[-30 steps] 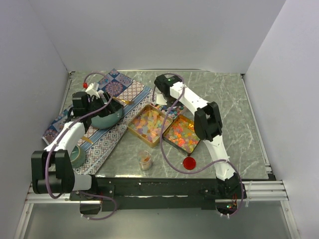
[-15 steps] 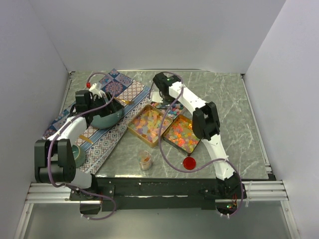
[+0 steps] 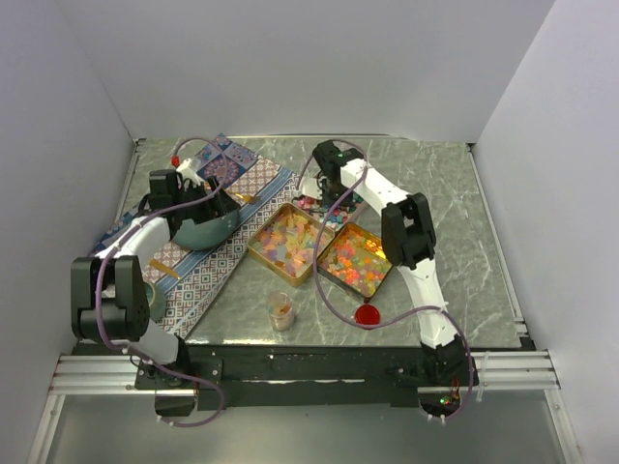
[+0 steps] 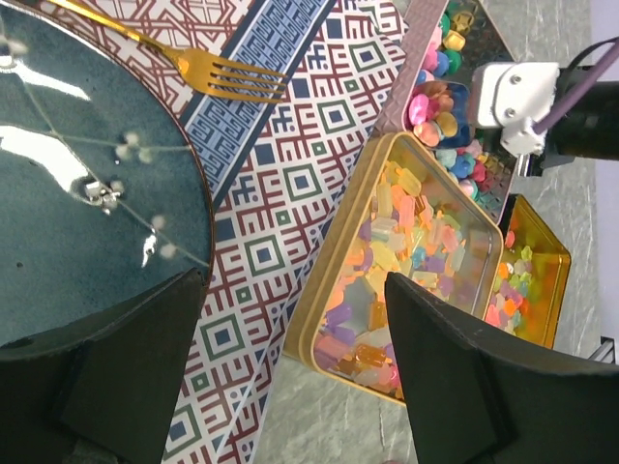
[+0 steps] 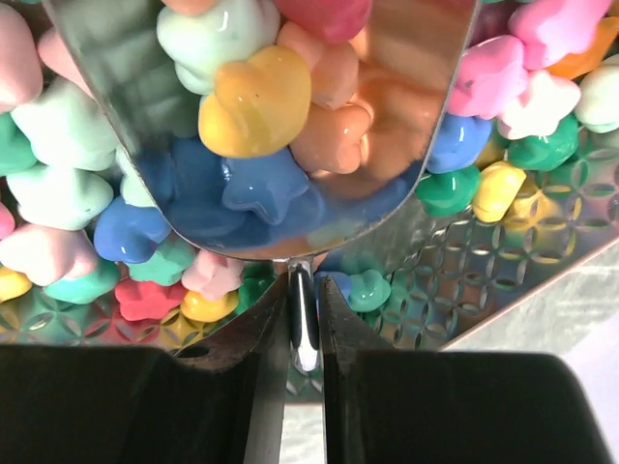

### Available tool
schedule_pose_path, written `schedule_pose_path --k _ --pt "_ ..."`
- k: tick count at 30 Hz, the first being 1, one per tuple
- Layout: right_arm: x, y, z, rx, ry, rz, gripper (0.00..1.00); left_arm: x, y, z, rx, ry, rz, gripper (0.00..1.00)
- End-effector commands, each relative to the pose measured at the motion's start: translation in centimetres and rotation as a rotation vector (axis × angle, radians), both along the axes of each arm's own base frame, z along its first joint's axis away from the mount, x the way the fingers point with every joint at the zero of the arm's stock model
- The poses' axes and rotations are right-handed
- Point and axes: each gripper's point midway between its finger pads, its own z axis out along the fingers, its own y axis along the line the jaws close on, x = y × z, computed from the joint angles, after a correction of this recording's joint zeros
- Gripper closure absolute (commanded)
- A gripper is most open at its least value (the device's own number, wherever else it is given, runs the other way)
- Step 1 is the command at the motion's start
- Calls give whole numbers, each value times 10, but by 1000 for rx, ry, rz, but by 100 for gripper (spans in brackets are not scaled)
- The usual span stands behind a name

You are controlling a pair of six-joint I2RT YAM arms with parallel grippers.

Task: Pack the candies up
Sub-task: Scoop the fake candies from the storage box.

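Pastel candies lie in a patterned silver tray at the back. My right gripper is shut on the thin handle of a metal scoop. The scoop holds several pastel candies, low over the tray. In the top view the right gripper is above that tray. Translucent yellow-pink candies fill one gold tin. Orange-red-yellow candies fill the other tin. My left gripper is open and empty above the cloth, between the bowl and the tin. It also shows in the top view.
A dark teal bowl and a gold fork rest on a patterned cloth at the left. A small glass cup and a red disc stand near the front. A small teal bowl lies at the front left.
My right gripper has shifted a little over the pastel tray. The left arm has reached slightly lower, with its gripper staying by the bowl.
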Motion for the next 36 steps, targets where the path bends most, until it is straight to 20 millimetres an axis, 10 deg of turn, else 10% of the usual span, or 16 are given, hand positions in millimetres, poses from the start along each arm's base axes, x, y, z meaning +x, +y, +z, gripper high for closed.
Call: schedule_pose_path --k 1,36 --pt "-1 11 -6 113 46 155 100 14 1 15 23 -48 -26 18" --pt "-6 31 139 986 -133 -213 100 27 10 30 141 -100 -88 18"
